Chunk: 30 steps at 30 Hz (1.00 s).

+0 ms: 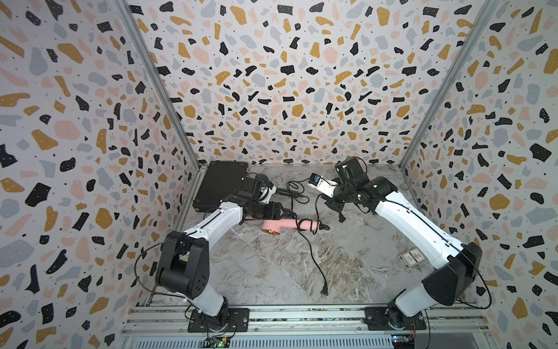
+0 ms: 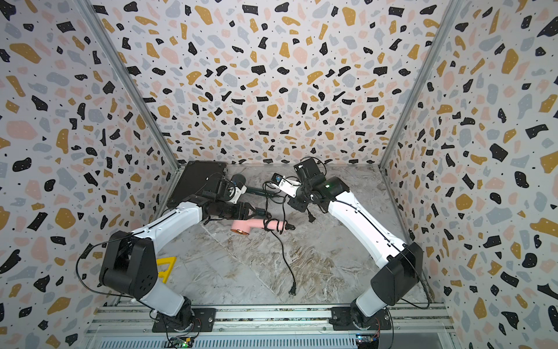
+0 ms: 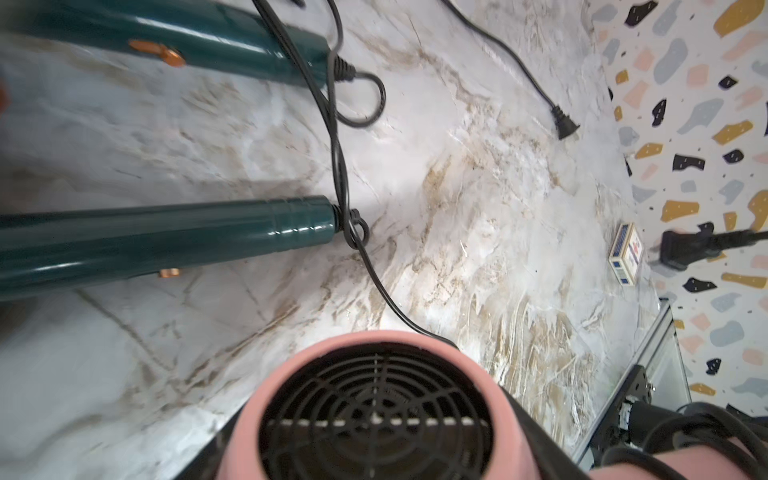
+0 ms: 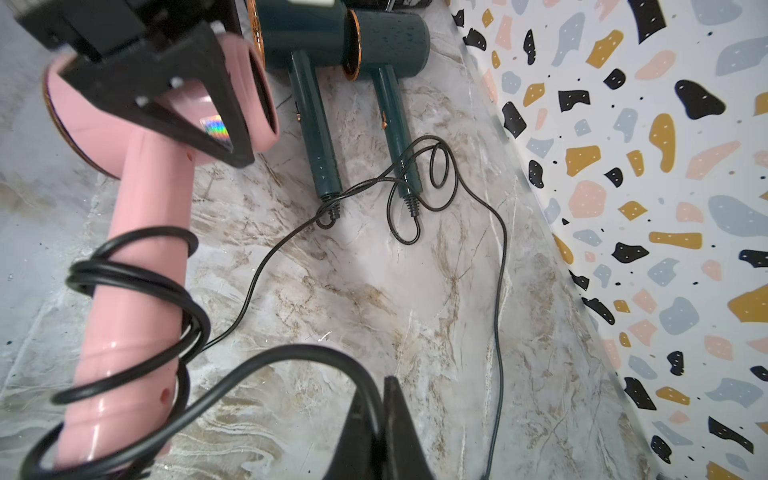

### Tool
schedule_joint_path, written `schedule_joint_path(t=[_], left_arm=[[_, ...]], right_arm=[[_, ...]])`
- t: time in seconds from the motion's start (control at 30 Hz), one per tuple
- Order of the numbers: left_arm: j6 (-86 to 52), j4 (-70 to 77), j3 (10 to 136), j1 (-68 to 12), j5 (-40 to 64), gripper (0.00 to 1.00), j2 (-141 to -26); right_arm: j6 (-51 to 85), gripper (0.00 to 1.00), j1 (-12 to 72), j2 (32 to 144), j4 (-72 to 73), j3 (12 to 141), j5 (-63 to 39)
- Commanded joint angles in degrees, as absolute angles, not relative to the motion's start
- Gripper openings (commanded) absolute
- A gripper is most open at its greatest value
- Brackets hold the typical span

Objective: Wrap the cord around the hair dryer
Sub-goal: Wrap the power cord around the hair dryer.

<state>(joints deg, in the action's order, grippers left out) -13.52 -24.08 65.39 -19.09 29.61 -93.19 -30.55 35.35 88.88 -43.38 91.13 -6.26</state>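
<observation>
Pink hair dryer: its rear grille shows at the bottom of the left wrist view. In both top views it lies sideways at mid-worktop, handle aimed toward the right arm and apparently lifted clear of the marble.
Cord: several loose black turns ring the lower handle. From the last turn it arcs up into the right gripper.
Step in hand: one more turn around the handle, judging by the coils and the free run.
Doing it well: light tension should seat each turn beside the last, so none slips off the handle's end. The cord needs carrying fully round the handle. The left gripper's job is to keep the dryer steady.
Left gripper: clamped across the dryer's head, fingers straddling the pink barrel.
Right gripper: pinched closed on the cord, just beyond the handle's end.
Plug: hangs just below the right gripper. It is likely this cord's end, so little seems left to wind.
Green hair dryers: two lie side by side at the back. Their thin cords trail over the worktop, one passing close by the pink handle — a snag to keep out of the loop.
Matchbox: beside the right arm, well apart from the work.
</observation>
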Motion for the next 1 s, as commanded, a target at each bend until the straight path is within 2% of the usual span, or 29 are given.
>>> schedule_joint_path(t=[0.0,0.27,0.4,0.67,0.83,0.97], left_arm=[[-14.24,-23.19,67.51,-19.46,33.01,0.0,-93.29],[-15.38,-24.92,69.92,-19.32,33.43,0.0,-97.04],[-15.91,-26.46,71.98,-19.28,33.25,0.0,-98.84],[-7.14,-32.61,71.92,-22.2,31.43,0.0,-96.64],[-1.14,-36.61,70.46,-24.92,31.48,0.0,-93.47],[1.5,-35.06,67.79,-27.29,36.81,0.0,-88.97]], right_arm=[[-31.05,0.0,37.92,87.81,-43.69,91.98,-6.6],[-33.72,0.0,48.26,86.42,-53.02,97.34,-12.67],[-34.69,0.0,50.63,85.91,-55.37,98.44,-13.77],[-38.07,0.0,48.74,91.24,-54.17,101.92,-4.19],[-36.93,0.0,45.88,95.64,-52.65,106.22,-5.91],[-34.02,0.0,41.89,99.77,-50.3,108.24,-8.68]])
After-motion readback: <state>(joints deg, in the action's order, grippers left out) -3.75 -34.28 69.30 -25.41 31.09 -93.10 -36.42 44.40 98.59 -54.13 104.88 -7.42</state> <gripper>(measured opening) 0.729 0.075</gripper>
